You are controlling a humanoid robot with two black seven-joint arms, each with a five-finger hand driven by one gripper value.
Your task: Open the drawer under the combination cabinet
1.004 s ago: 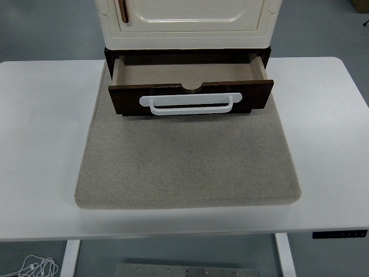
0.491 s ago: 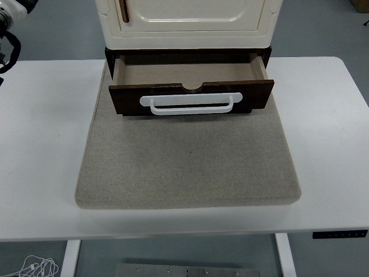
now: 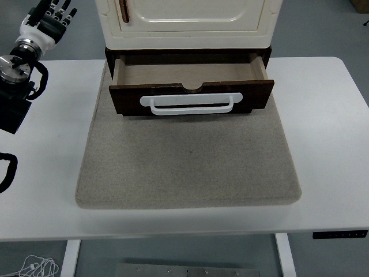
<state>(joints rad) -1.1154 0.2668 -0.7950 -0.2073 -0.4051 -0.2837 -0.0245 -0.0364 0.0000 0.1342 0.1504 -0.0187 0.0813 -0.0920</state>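
A cream cabinet (image 3: 190, 23) stands at the back of the table on a dark wooden base. Its dark brown drawer (image 3: 190, 95) is pulled out toward me, and the inside looks empty. A white bar handle (image 3: 190, 104) runs across the drawer front. My left arm reaches in from the left edge, and my left hand (image 3: 53, 14) is at the top left, well left of the cabinet. Its fingers are spread and hold nothing. My right arm is out of view.
A grey felt mat (image 3: 190, 161) lies under the cabinet and spreads toward the near edge of the white table (image 3: 328, 144). A control panel (image 3: 340, 234) sits on the table's front edge at the right.
My left arm has come into view from the left edge and gone down, with the hand now beside the cabinet's upper left. The drawer has not moved.
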